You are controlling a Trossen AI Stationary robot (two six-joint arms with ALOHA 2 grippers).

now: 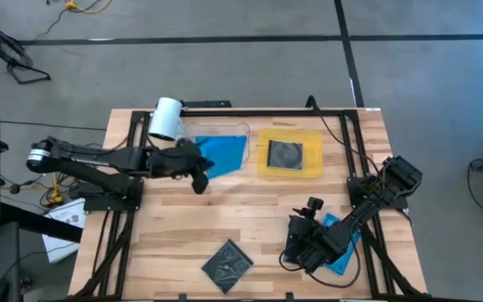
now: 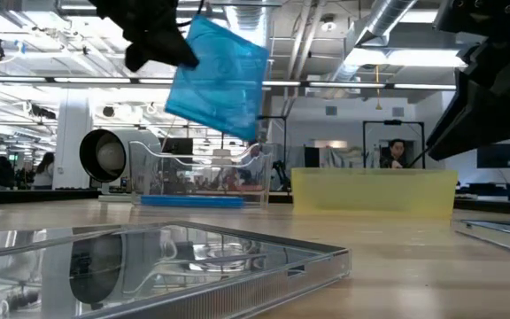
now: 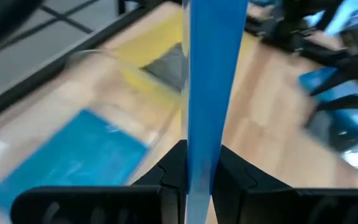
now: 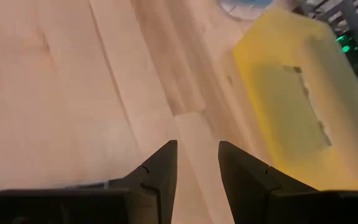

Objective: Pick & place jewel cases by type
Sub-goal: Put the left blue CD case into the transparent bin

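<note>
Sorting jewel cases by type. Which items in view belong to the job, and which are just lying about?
Job:
- held blue case, in the left gripper
- blue case in clear tray
- blue case under right arm
- grey case in yellow tray
- grey case at table front
- clear tray, yellow tray

Lying about:
- white cylinder

Wooden table (image 1: pixel 183 226) with black frame rails, clear rectangular tray (image 1: pixel 218 132) toward 12 o'clock, yellow tray (image 1: pixel 313 155) just beside it at its 3 o'clock, white cylindrical object (image 1: pixel 166 118) at the clear tray's 9 o'clock, person (image 2: pixel 397 152) in background room.
</note>
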